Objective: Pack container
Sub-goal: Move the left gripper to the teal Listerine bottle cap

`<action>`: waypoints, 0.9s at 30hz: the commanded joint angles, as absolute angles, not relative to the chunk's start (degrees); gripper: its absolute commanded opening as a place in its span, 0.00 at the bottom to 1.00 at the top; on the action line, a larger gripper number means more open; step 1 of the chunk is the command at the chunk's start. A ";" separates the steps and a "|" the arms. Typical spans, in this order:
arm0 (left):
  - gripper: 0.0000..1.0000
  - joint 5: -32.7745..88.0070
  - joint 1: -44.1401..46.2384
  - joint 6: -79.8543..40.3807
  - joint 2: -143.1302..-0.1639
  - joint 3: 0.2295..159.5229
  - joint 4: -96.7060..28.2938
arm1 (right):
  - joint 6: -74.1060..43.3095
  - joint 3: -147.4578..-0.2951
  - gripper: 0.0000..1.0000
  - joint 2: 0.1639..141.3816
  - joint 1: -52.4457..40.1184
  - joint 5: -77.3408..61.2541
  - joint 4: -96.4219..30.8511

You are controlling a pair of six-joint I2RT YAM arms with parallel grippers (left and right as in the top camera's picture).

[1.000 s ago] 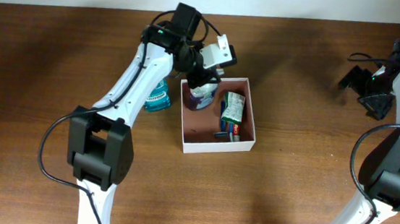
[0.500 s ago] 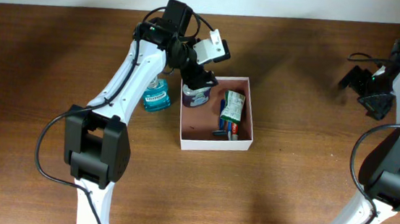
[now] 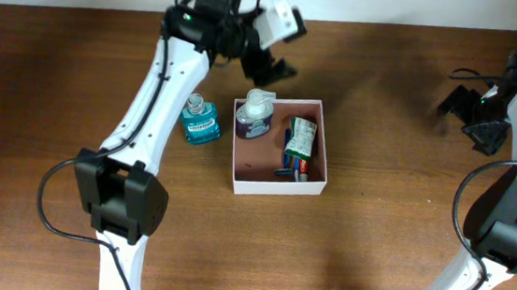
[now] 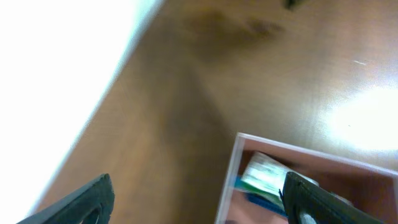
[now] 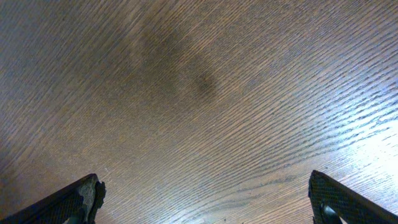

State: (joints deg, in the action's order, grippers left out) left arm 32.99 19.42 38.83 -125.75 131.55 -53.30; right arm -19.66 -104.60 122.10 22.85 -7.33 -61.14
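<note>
The container (image 3: 278, 188), a shallow square box with white walls and a pinkish-brown floor, sits mid-table holding a purple pump bottle (image 3: 256, 117), with a teal bottle (image 3: 201, 123) just beside it at 9 o'clock. The left gripper (image 3: 279, 69) hangs beyond its 12 o'clock edge, jaws released and empty. The right gripper (image 3: 468, 105), jaws spread, hovers well apart at 2 o'clock, with open table (image 3: 387, 175) between.

The container (image 3: 259, 162) sits near the middle of the tabletop (image 3: 381, 240). Inside it, a pump bottle (image 3: 256, 117) stands in the far-left corner. A packet (image 3: 302, 138) lies along the right wall, with smaller items (image 3: 292, 170) in front of it. A mouthwash bottle (image 3: 202, 123) stands on the tabletop just beside the container's left wall.
</note>
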 commanded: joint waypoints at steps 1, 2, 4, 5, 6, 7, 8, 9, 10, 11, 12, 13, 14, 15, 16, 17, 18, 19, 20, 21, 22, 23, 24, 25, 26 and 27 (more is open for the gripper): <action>0.93 16.53 18.57 28.38 -125.60 135.87 -53.54 | -19.73 -104.25 0.98 122.21 22.90 -6.81 -61.01; 0.95 11.11 18.41 26.06 -125.56 136.40 -53.78 | -19.75 -104.25 0.98 122.21 22.90 -6.81 -61.01; 0.96 -0.60 18.11 22.90 -125.43 136.97 -55.31 | -19.75 -104.25 0.98 122.21 22.90 -6.81 -61.01; 0.96 -4.14 18.00 22.33 -125.40 136.99 -56.12 | -19.75 -104.25 0.98 122.21 22.90 -6.81 -61.01; 0.97 -8.01 17.80 22.28 -125.34 136.99 -57.60 | -19.75 -104.25 0.98 122.21 22.90 -6.81 -61.04; 0.98 -10.48 17.67 22.31 -125.34 136.99 -58.98 | -19.75 -104.25 0.98 122.21 22.90 -6.81 -61.01; 0.98 -12.34 17.52 22.31 -125.34 136.99 -60.75 | -19.75 -104.25 0.98 122.21 22.90 -6.81 -61.01; 0.99 -13.10 17.37 22.33 -125.34 136.99 -62.67 | -19.75 -104.25 0.98 122.21 22.90 -6.81 -61.04; 0.99 -13.08 17.17 22.33 -125.34 136.99 -64.36 | -19.75 -104.25 0.98 122.21 22.90 -6.81 -61.01; 0.99 -13.08 17.02 22.33 -125.34 136.99 -66.57 | -19.75 -104.25 0.98 122.21 22.90 -6.81 -61.01; 0.99 -12.91 16.88 22.33 -125.34 136.99 -68.47 | -19.75 -104.25 0.98 122.21 22.90 -6.81 -61.01; 0.99 -12.91 16.71 22.33 -125.34 136.99 -70.70 | -19.73 -104.25 0.98 122.21 22.90 -6.81 -61.01; 0.99 -12.88 16.51 22.33 -125.34 136.99 -72.82 | -19.75 -104.25 0.98 122.21 22.90 -6.81 -61.01; 0.99 -12.73 16.29 22.33 -125.34 136.99 -74.43 | -19.75 -104.25 0.98 122.21 22.90 -6.81 -61.01; 0.99 -11.75 15.92 22.33 -125.34 136.99 -76.07 | -19.75 -104.25 0.98 122.21 22.90 -6.81 -61.01; 0.99 -9.80 15.46 22.33 -125.34 136.99 -77.45 | -19.75 -104.25 0.98 122.21 22.90 -6.81 -61.01; 0.99 -7.53 14.98 22.35 -125.34 136.99 -78.46 | -19.75 -104.25 0.98 122.21 22.90 -6.81 -61.01; 0.99 -4.58 14.31 22.35 -125.34 136.99 -79.44 | -19.75 -104.25 0.98 122.21 22.90 -6.81 -61.01; 0.99 -1.91 13.67 22.37 -125.34 136.99 -80.27 | -19.75 -104.25 0.98 122.21 22.90 -6.81 -61.01; 0.99 0.75 12.97 22.39 -125.36 136.97 -81.10 | -19.75 -104.25 0.98 122.21 22.90 -6.81 -61.04; 0.99 2.92 12.29 22.39 -125.36 136.92 -81.80 | -19.75 -104.25 0.98 122.21 22.90 -6.81 -61.04; 0.99 4.32 11.70 22.39 -125.36 136.92 -82.30 | -19.75 -104.25 0.98 122.21 22.90 -6.81 -61.01; 0.99 5.48 10.96 22.39 -125.36 136.84 -82.85 | -19.75 -104.25 0.98 122.21 22.90 -6.81 -61.01; 0.99 5.89 10.48 22.44 -125.36 136.68 -83.18 | -19.75 -104.25 0.98 122.21 22.90 -6.81 -61.01; 0.99 6.33 10.04 22.79 -125.36 136.40 -83.40 | -19.75 -104.25 0.98 122.21 22.90 -6.81 -61.01; 0.99 7.09 9.65 23.55 -125.36 136.00 -83.66 | -19.75 -104.25 0.98 122.21 22.90 -6.81 -61.01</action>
